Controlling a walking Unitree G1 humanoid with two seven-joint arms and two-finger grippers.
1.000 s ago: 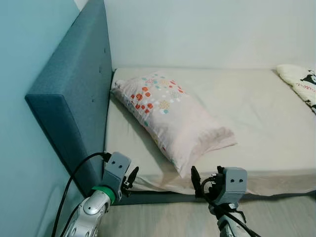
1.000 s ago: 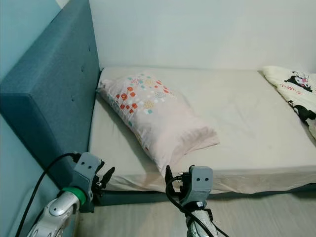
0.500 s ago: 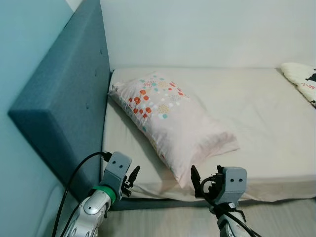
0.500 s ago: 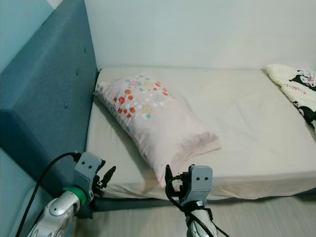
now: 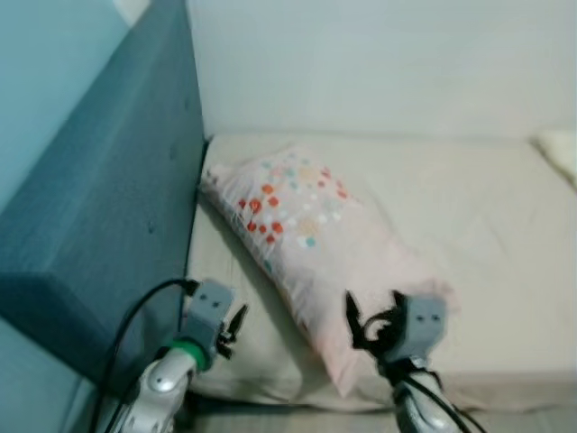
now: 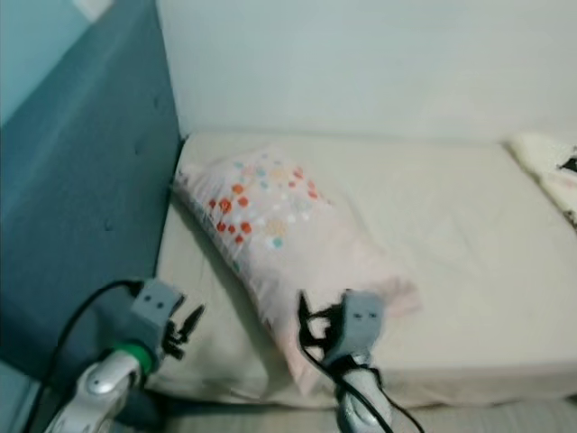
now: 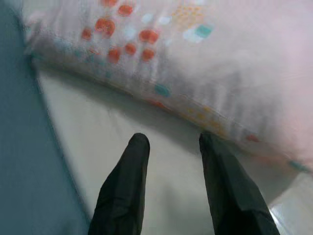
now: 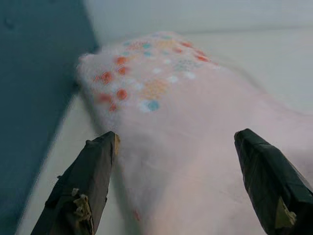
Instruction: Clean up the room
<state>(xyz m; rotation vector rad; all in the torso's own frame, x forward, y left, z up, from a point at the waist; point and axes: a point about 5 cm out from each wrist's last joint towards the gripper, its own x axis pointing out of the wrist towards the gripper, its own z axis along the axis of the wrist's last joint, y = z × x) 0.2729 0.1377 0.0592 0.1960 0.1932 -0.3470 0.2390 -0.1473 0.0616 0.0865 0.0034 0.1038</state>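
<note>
Right wrist view is looking along the right gripper point(image 8: 178, 181), whose two fingers point(image 8: 83, 181) are standing spread wide with the pillow point(image 8: 195, 142) lying between and just beyond them, not yet touched. The left gripper point(image 7: 171, 142) is hanging low over the bare sheet point(image 7: 98, 127) near the headboard point(image 7: 14, 147), its fingers parted a little and holding nothing, with the pillow's dotted edge just ahead of the tips.

Further out, in the head views, which are blurring as if the robot is walking, the pillow is lying askew across the bed point(image 5: 487, 225), one corner close to the headboard and the other end reaching toward the near edge of the mattress, where the right gripper is sitting in front of it. At the far right, a pale blanket point(image 6: 550, 167) is lying on the bed. Beyond everything is the plain wall point(image 5: 379, 63).

The likely step is taking hold of the pillow to straighten it. The risk lies in closing while the body is moving: the right fingers could be pinching only loose cover rather than the filling, so the pillow would be sagging, slipping out or dragging the sheet. The left gripper could be snagging the sheet or bumping the headboard
</note>
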